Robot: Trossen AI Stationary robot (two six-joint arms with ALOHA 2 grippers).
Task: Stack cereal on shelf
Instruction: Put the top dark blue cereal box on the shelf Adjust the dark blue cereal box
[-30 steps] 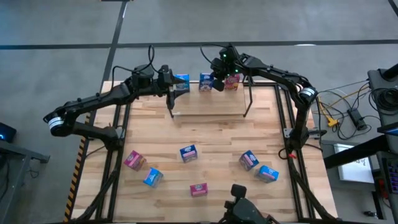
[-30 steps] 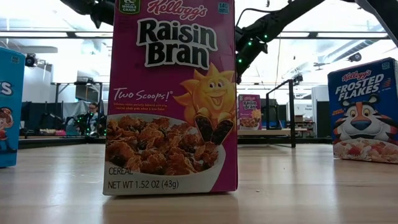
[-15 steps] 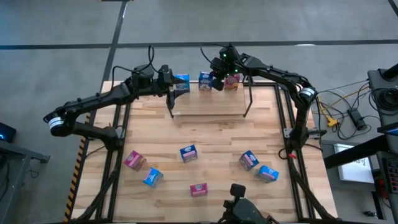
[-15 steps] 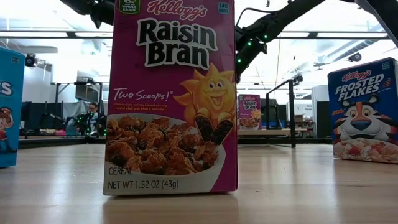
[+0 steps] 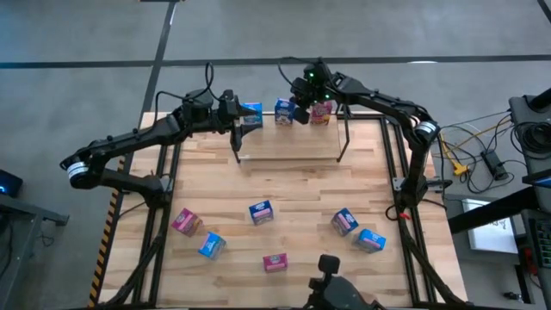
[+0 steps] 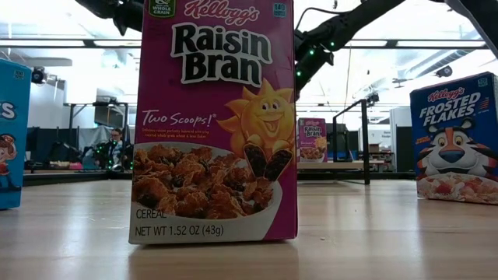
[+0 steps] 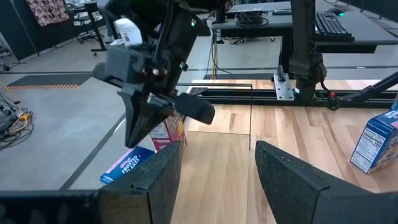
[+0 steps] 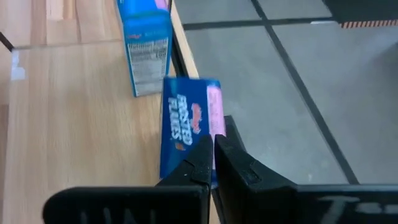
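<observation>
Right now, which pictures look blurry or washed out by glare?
Low view: bright ceiling lights wash out the room behind the sharp Raisin Bran box. Right wrist view: the Frosted Flakes box is soft with blur. High view: evenly lit, no glare.

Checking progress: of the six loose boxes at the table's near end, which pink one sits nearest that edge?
The pink box at bottom centre, the Raisin Bran filling the low view; the other pink one lies farther in, at the left.

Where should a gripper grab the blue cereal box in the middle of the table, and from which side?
Come straight down on the blue cereal box and pinch its two broad faces, probably. It stands alone on the table, turned slightly askew, with bare wood all around, so the fingers should turn to match its angle.
</observation>
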